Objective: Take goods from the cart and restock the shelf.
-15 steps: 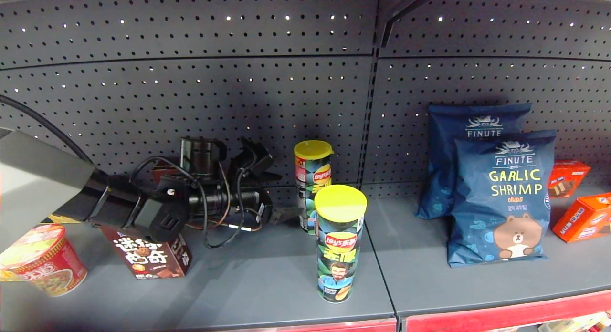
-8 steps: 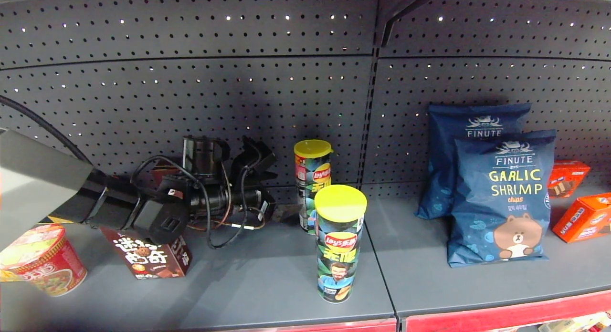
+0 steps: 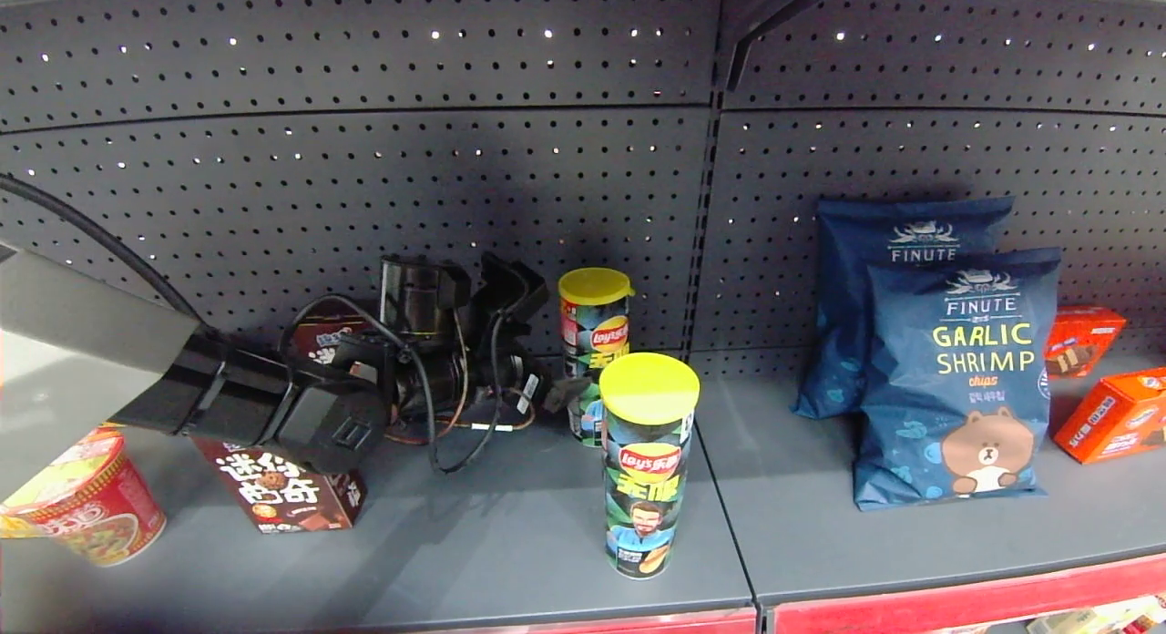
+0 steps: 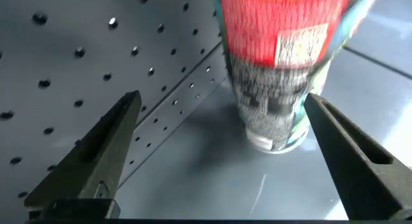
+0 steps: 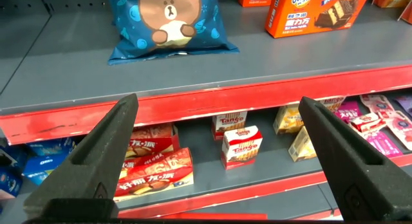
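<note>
Stiffness is judged good in the rear chip can, a light, smooth tube that is easily toppled and stands upright at the back of the shelf. Its base is flanked by the spread left end effector; a mid-body hold is advised.

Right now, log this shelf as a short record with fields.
Rear can: upright by the pegboard
Front can: upright near the shelf edge, apart from the rear can
Left gripper: open, at the rear can's base
Right gripper: open, empty
Other goods: noodle cup, brown box, chip bags, orange boxes
</note>
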